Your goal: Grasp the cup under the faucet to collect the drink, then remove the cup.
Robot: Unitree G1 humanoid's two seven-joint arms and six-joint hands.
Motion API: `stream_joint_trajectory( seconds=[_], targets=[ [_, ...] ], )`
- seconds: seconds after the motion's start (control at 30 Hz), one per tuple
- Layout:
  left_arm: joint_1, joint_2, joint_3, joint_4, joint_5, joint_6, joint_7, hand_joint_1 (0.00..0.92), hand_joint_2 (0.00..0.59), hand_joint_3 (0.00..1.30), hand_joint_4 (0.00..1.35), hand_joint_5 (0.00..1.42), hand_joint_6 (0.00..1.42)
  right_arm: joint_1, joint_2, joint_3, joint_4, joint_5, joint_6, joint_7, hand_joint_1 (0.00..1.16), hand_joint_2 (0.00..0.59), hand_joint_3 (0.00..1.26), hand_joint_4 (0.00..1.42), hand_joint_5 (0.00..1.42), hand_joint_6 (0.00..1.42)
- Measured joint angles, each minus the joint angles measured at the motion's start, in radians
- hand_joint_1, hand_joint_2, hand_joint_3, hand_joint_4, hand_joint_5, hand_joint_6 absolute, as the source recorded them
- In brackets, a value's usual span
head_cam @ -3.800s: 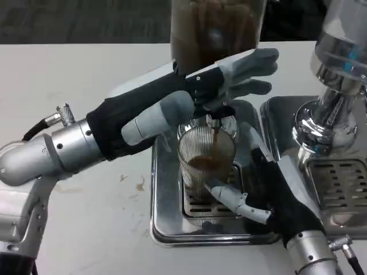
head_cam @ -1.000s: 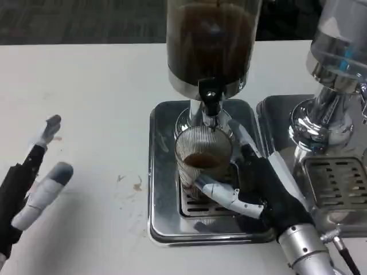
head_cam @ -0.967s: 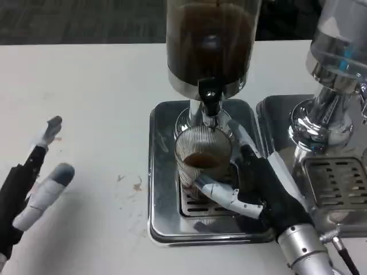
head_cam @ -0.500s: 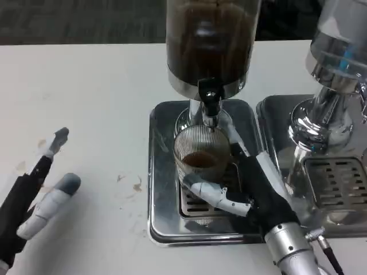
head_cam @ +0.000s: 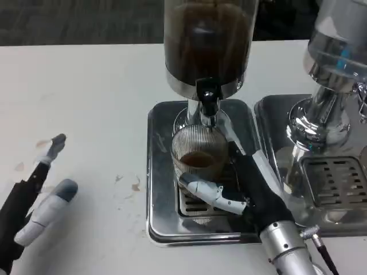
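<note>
**Right hand reaching around the ribbed cup under the faucet**

The right hand point(head_cam: 252, 186) is wrapping around the ribbed glass cup point(head_cam: 198, 163), with its thumb point(head_cam: 209, 193) lying across the cup's near side and its other fingers reaching round the far right side, but the hand is not yet clamped on the cup. Its silver forearm point(head_cam: 287, 252) is entering from the lower right edge.

The cup is standing upright on the slotted grate point(head_cam: 192, 207) of the steel drip tray point(head_cam: 157, 189), directly below the black faucet point(head_cam: 207, 98). Brown drink point(head_cam: 196, 160) is sitting inside the cup, partway up its wall. The faucet is hanging from the base of a tall clear dispenser point(head_cam: 207, 43) filled with dark liquid, which is rising just behind the cup.

To the right, a second dispenser point(head_cam: 338, 51) with a clear vessel and chrome stem is standing over its own drip tray point(head_cam: 332, 189), just beside the first tray.

The left hand point(head_cam: 31, 209) is hovering over the white table point(head_cam: 86, 114) at the lower left, well apart from the trays, with its fingers spread and holding nothing. Small brown stains point(head_cam: 136, 184) are dotting the table between that hand and the first tray.
</note>
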Motion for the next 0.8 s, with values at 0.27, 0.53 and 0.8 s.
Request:
stream_joint_trajectory(
  seconds=[0.27, 0.53, 0.8],
  targets=[
    [0.004, 0.0, 0.0, -0.009, -0.003, 0.0, 0.007, 0.0, 0.094, 0.0, 0.0, 0.0, 0.0, -0.025, 0.019, -0.006, 0.053, 0.017, -0.023, -0.001, 0.77, 0.188, 0.0, 0.0, 0.0, 0.05],
    [0.012, 0.002, 0.001, -0.016, -0.018, 0.0, 0.009, 0.0, 0.094, 0.0, 0.0, 0.0, 0.0, -0.033, 0.027, -0.006, 0.073, 0.021, -0.052, -0.011, 0.85, 0.188, 0.0, 0.09, 0.1, 0.22],
    [0.012, 0.003, 0.001, -0.016, -0.018, 0.0, 0.009, 0.0, 0.094, 0.0, 0.0, 0.0, 0.0, -0.028, 0.038, 0.004, 0.071, 0.021, -0.06, -0.015, 0.85, 0.186, 0.0, 0.12, 0.13, 0.27]
  ],
)
